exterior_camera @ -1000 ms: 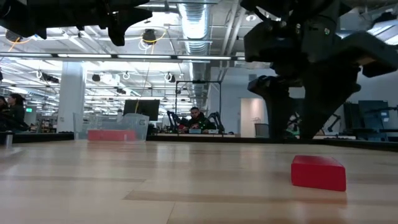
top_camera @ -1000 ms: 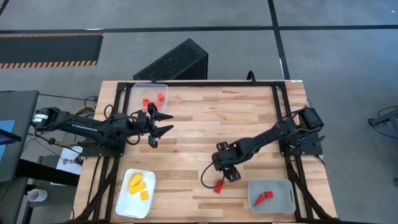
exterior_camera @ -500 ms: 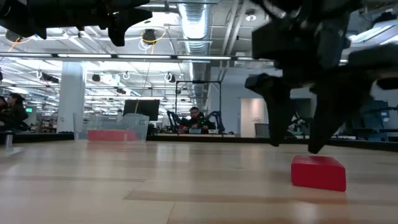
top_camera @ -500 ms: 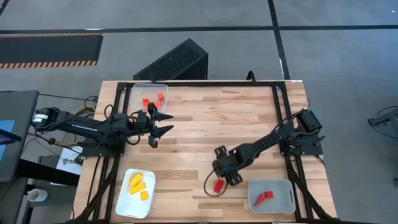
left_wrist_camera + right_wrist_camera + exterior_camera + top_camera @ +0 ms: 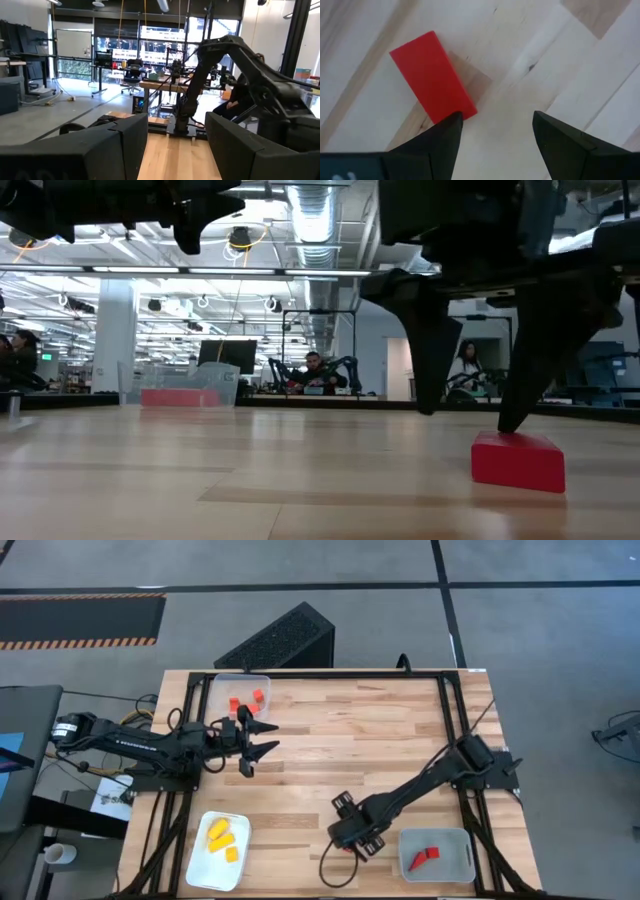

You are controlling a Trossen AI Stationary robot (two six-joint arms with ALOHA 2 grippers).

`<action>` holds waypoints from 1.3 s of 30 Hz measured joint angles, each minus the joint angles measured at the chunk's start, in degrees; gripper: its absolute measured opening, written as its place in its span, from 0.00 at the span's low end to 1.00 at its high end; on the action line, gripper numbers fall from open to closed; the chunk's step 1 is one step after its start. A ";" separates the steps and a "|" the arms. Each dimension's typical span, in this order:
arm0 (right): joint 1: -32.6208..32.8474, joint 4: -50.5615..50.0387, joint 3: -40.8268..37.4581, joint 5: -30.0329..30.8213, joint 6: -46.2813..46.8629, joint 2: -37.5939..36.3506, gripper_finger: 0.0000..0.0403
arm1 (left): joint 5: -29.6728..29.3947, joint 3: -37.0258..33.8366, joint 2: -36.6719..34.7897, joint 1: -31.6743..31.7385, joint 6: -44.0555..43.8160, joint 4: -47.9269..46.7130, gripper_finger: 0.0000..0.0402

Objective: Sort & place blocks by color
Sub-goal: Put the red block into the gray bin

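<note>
**Right Gripper Poised Over Red Block, Fingers Apart**

While the left arm waited, the right arm reached diagonally from its mount at the table's right edge toward the near middle of the light wooden slat table (image 5: 380, 730). The right gripper (image 5: 352, 840) pointed down at the tabletop with its two dark fingers spread wide and nothing held between them. In the low view both fingertips (image 5: 424, 402) hung just above the wood, and the one nearer the block stood over the block's far top edge; whether it touched could not be told. The small flat red bar block (image 5: 433, 76) lay on the bare wood, beside one finger rather than between the pair in the right wrist view. In the high view the gripper hid this block.

The left gripper (image 5: 262, 740) hung above the table's left side, near the far-left tray, part-open and empty.

Counts from the high view:
- One clear tray (image 5: 220, 690) at the far left corner held three small orange-red blocks (image 5: 257, 696).
- One white tray (image 5: 199, 865) at the near left held three yellow and orange blocks (image 5: 218, 830).
- One grey-white tray (image 5: 460, 870) at the near right, just beside the right gripper, held two red blocks (image 5: 424, 857).
- One red block lay loose on the table.
</note>
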 joint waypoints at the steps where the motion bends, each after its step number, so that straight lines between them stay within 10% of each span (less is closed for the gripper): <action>1: 0.02 -2.40 1.65 0.11 0.02 1.05 0.67 | 0.00 0.00 -0.01 0.00 -0.06 0.11 0.46; 19: 0.00 -11.95 9.01 -1.89 4.05 -0.52 0.67 | 0.07 0.00 -0.02 -0.02 -0.16 -0.87 0.46; 39: 2.93 1.24 -1.47 -3.87 6.91 -0.54 0.67 | 0.07 0.00 -0.02 -0.02 -0.40 -0.80 0.46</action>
